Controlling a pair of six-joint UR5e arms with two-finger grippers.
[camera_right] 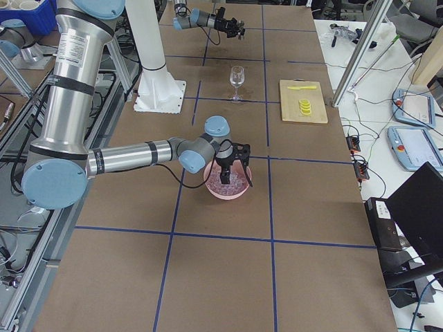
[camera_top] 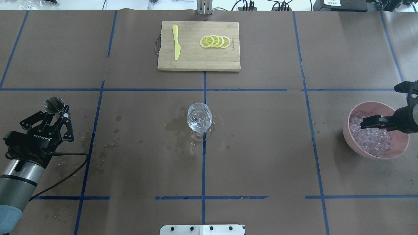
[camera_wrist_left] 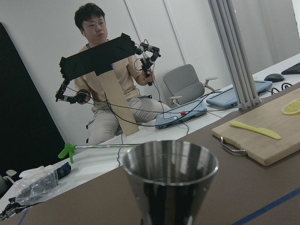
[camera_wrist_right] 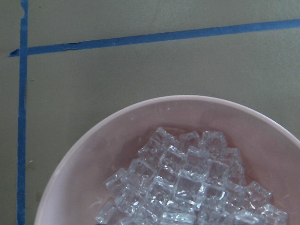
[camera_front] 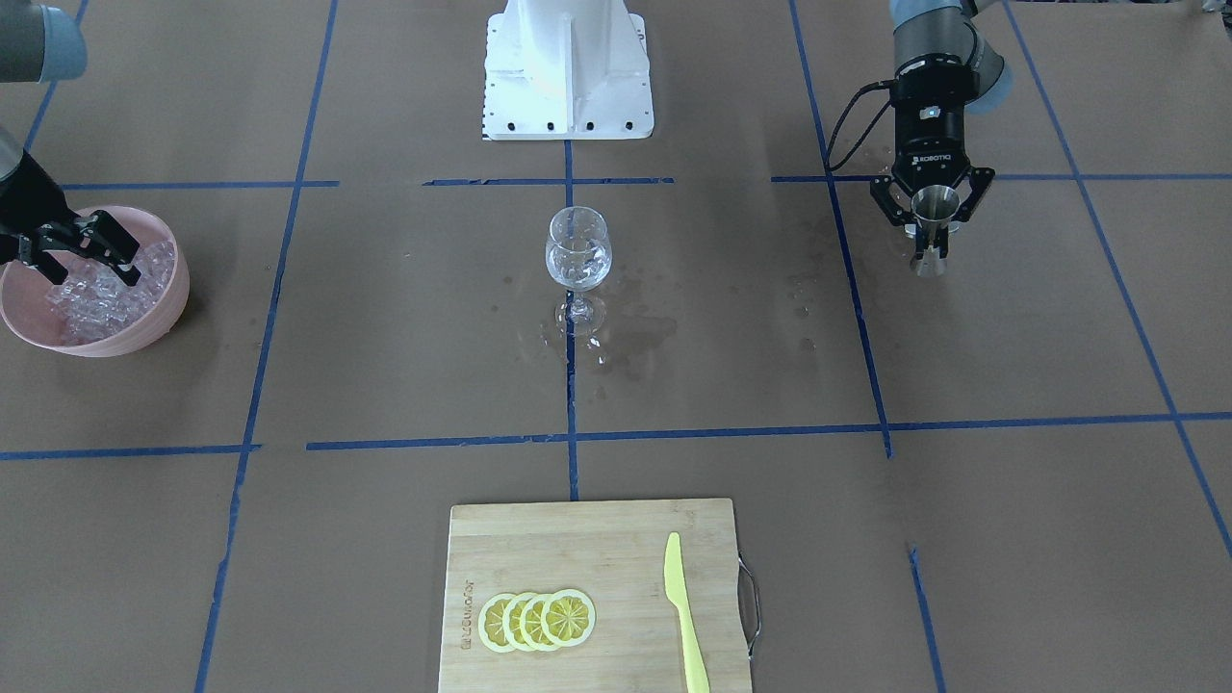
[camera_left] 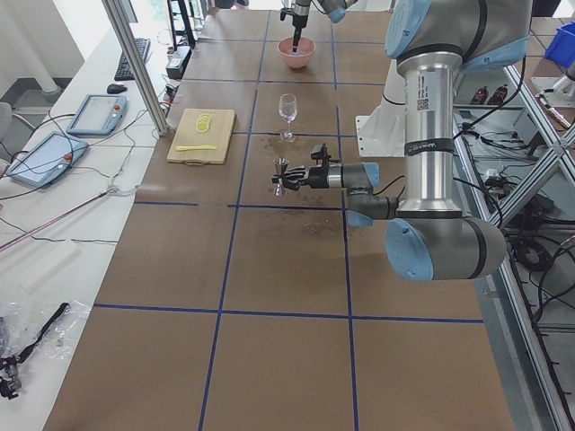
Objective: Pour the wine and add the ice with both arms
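A wine glass (camera_front: 578, 252) stands at the table's centre with a little clear wine in its bowl; it also shows in the overhead view (camera_top: 199, 118). My left gripper (camera_front: 934, 223) is shut on a steel jigger (camera_front: 936, 204), held upright low over the table, well to the glass's side. The jigger's open cup shows in the lower middle of the left wrist view (camera_wrist_left: 171, 180). My right gripper (camera_front: 87, 274) is open, its fingers just above the ice (camera_front: 96, 298) in a pink bowl (camera_front: 164, 318). The right wrist view shows heaped clear cubes (camera_wrist_right: 187, 187) inside the bowl's wall (camera_wrist_right: 117, 136).
Wet spill patches (camera_front: 635, 337) surround the glass's foot. A bamboo cutting board (camera_front: 597, 549) with several lemon slices (camera_front: 537, 619) and a yellow knife (camera_front: 685, 616) lies at the operators' edge. The white pedestal (camera_front: 568, 67) stands behind the glass.
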